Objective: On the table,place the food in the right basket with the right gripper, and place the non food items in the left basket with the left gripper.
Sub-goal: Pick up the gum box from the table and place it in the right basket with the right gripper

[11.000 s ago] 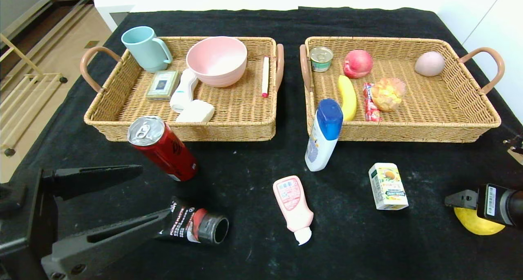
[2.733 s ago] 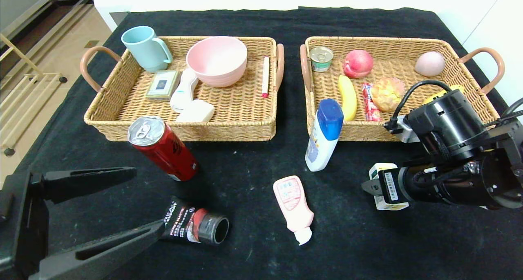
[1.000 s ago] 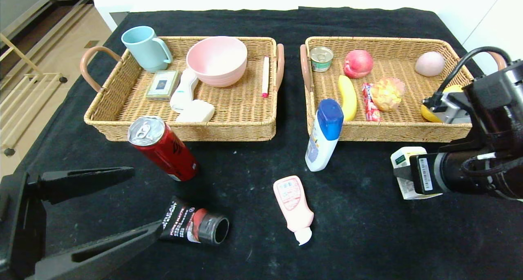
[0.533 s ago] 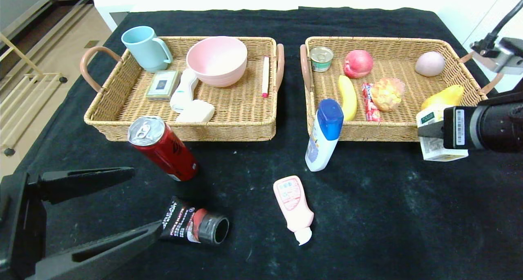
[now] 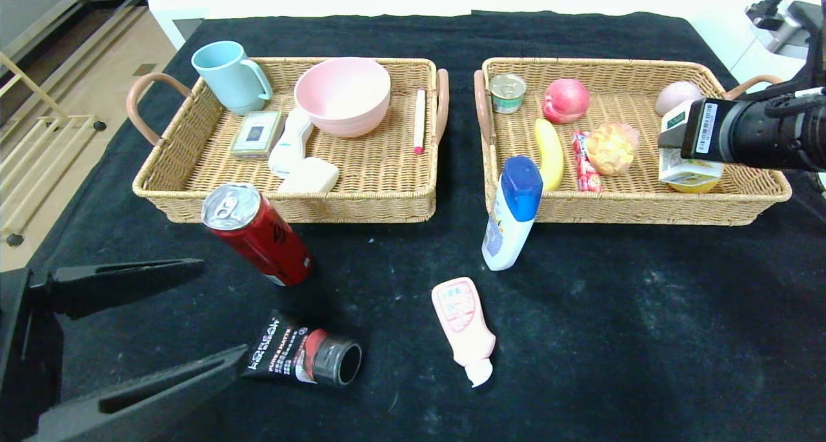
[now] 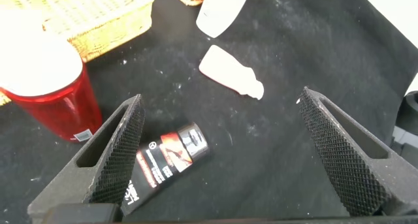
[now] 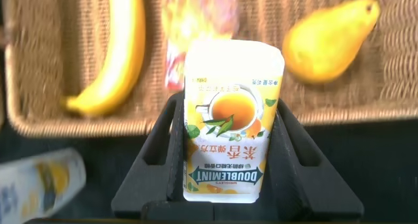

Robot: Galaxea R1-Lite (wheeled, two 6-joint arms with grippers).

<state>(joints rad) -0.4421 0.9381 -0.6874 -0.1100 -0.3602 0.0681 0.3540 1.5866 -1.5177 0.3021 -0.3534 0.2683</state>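
Over the right basket [image 5: 768, 197], near its outer end, the right gripper [image 7: 225, 152] hangs with its jaws clamped on the sides of the gum carton [image 5: 685, 161], which is held in the air above the wicker floor. Just beyond the carton lies the pear [image 7: 326, 44], already in that basket (with a banana [image 5: 549, 153] and other food). On the table [image 5: 581, 339], the can [image 5: 257, 233] stands in front of the left basket [image 5: 290, 203], the white bottle [image 5: 512, 213] leans against the right basket's front wall, and the black tube [image 5: 303, 358] and pink bottle [image 5: 466, 326] lie flat nearer the robot. The left gripper [image 6: 228, 152] hovers low over the near left of the table, jaws spread wide and holding nothing, with the tube just beneath it.
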